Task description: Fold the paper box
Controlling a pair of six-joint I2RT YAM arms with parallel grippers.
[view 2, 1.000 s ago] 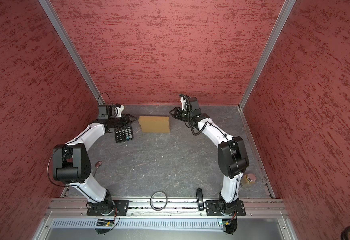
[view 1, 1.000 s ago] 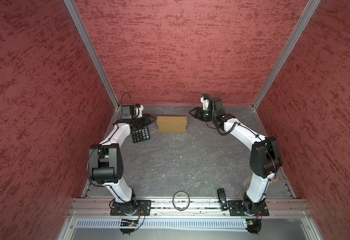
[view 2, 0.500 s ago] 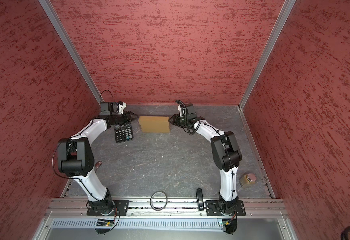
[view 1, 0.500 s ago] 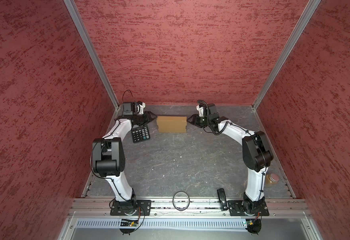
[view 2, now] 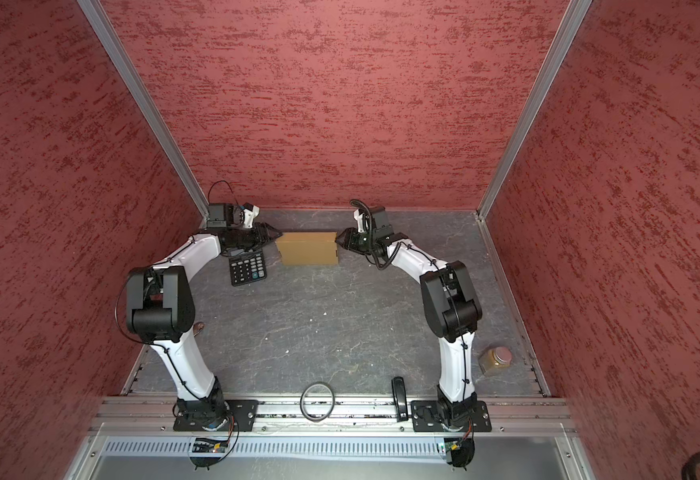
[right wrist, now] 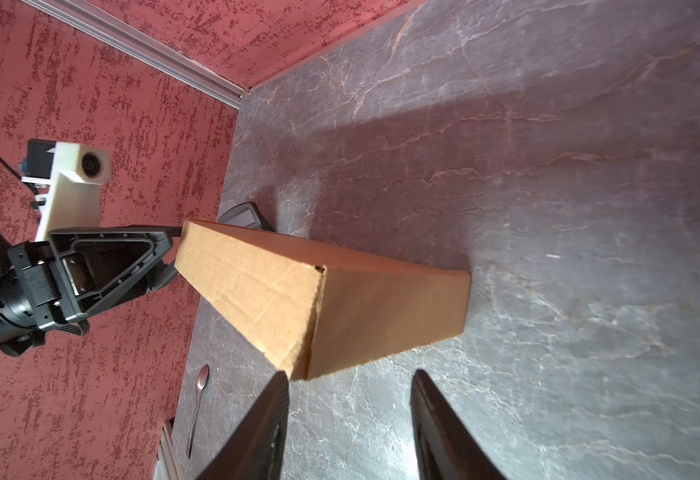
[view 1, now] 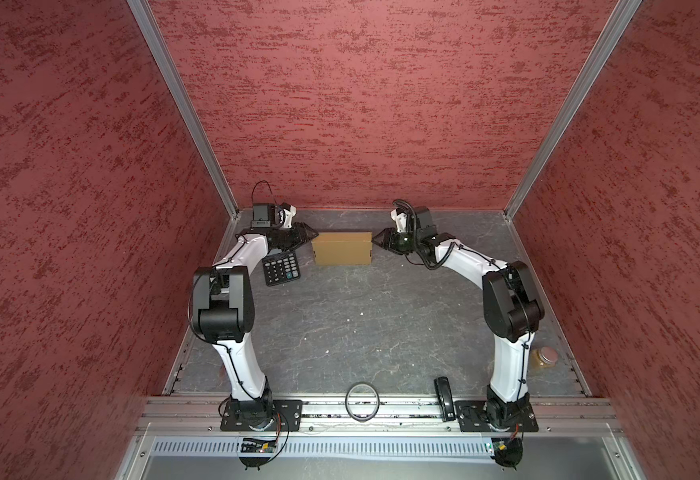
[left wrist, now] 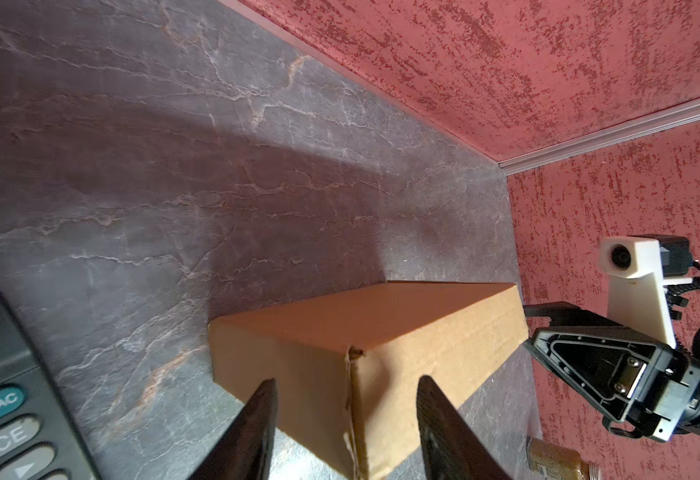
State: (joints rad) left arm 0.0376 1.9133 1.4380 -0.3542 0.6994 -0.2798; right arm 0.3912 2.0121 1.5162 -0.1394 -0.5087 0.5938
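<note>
Tan-brown cardboard, closed up into a shallow oblong shape: the paper box [view 1: 342, 249] lies flat on the grey marbled table [view 1: 361, 324]. Taking the back wall as 12 o'clock in both top views, the box sits near 12 o'clock on the table, a little short of the wall, with its long sides running from 9 to 3.

The left gripper [view 1: 311, 237] is at the box's 9 o'clock end. Its jaws stand spread, and in the left wrist view its fingers [left wrist: 252, 424] sit either side of a corner seam on that end face. They pinch nothing; whether the tips touch the cardboard cannot be told.

The right gripper [view 1: 376, 241] is at the 3 o'clock end, aimed back toward the left one. Its jaws are also spread and empty. In the right wrist view the box's near corner sits just ahead of one finger [right wrist: 265, 428], with bare table showing between the two.

A dark calculator [view 1: 282, 270] lies just beside the box at its 8 o'clock, partly under the left arm's wrist. A small jar [view 1: 543, 358] with amber contents and a metal lid stands near the table's 4 o'clock edge. A spoon [right wrist: 201, 386] lies by the 8 o'clock edge. On the front rail at 6 o'clock rest a black ring [view 1: 362, 402] and, toward 5 o'clock, a black oblong object [view 1: 444, 395].
</note>
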